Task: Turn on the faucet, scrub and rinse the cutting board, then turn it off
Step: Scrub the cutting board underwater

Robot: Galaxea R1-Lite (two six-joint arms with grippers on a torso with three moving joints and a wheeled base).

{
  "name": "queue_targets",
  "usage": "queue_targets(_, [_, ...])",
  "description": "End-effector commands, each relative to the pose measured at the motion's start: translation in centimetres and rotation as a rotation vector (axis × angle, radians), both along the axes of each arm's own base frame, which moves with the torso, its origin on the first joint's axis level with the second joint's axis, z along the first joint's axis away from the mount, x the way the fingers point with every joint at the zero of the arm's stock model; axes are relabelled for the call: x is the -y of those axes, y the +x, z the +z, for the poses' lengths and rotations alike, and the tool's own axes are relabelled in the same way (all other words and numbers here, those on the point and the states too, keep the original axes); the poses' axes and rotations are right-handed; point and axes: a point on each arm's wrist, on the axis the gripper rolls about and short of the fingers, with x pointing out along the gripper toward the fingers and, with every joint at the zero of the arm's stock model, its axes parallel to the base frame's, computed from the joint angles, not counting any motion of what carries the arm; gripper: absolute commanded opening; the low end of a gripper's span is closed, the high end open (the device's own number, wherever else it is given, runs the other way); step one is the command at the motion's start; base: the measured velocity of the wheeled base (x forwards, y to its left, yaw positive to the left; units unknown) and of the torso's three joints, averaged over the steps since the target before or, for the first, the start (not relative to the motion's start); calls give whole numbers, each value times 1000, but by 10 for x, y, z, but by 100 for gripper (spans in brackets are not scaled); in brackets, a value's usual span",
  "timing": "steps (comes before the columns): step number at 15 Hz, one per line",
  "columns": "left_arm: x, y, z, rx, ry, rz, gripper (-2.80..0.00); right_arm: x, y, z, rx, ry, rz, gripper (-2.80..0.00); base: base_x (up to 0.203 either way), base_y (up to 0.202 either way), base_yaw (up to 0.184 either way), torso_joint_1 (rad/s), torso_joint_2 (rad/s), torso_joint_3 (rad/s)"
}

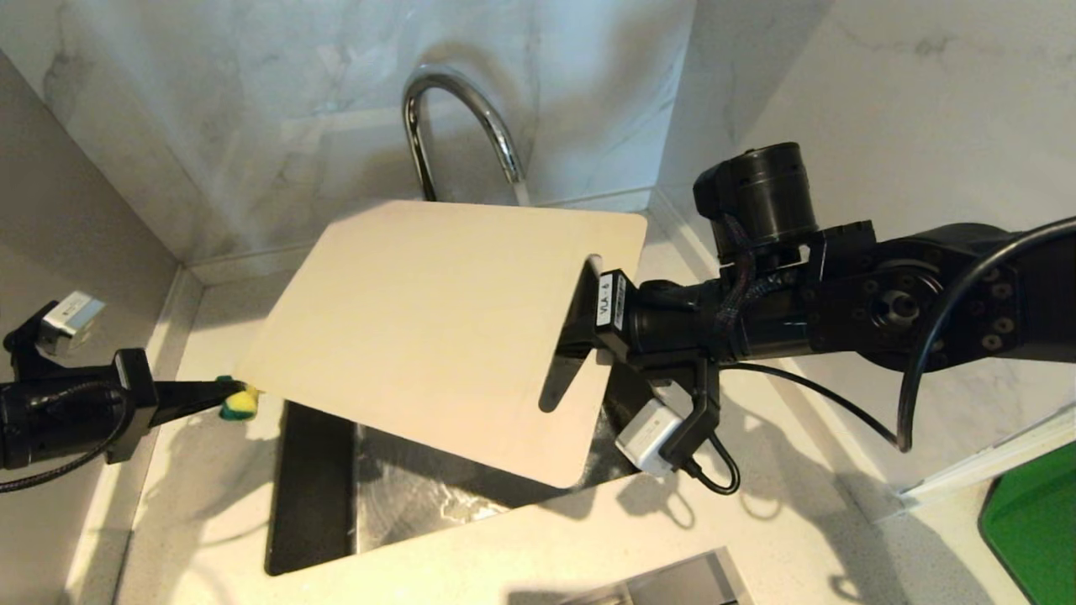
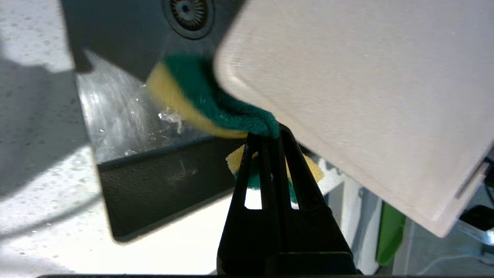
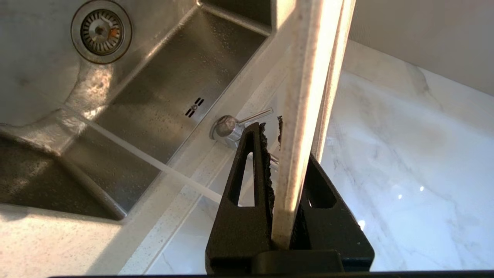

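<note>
Pale speckled bench (image 1: 471,546) wraps a steel sink (image 1: 403,496) set under marble wall tiles. Nearest, the left tool (image 1: 220,393) is clamped tight on a yellow-green sponge (image 1: 239,404), which touches the lower left corner of the cutting board (image 1: 437,328); the board lies up and to the right of it. Its long axis runs tilted across the sink toward the right tool (image 1: 580,323), whose jaws pinch the slotted end. Behind stands the faucet (image 1: 458,126), its lever (image 3: 252,115) visible only past the board's edge. A stream appears to be running, though its spout end and the sponge's contact face are hidden.
</note>
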Motion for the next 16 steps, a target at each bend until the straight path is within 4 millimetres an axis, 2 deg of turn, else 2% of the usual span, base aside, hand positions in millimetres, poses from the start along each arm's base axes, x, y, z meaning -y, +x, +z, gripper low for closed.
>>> queue_targets(1, [5, -1, 22, 36, -5, -21, -280, 2, -4, -3, -1, -11, 10, -280, 0, 0, 0, 0, 0, 0])
queue_targets(3, [4, 1, 30, 46, -21, -14, -280, 4, -8, -6, -12, -17, 10, -280, 0, 0, 0, 0, 0, 0])
queue_targets(6, [2, 1, 30, 45, -23, -1, -280, 5, -9, -7, -14, -19, 11, -280, 0, 0, 0, 0, 0, 0])
queue_targets(8, [6, 0, 33, 55, -24, -22, -280, 4, -11, -9, -20, -22, 15, -280, 0, 0, 0, 0, 0, 0])
queue_targets(13, [54, -6, 54, 60, -93, -176, -280, -11, -24, -14, -42, -37, 67, -280, 0, 0, 0, 0, 0, 0])
queue_targets(16, [88, -9, 61, 55, -79, -241, -280, -11, -31, -27, -157, -108, 58, -280, 0, 0, 0, 0, 0, 0])
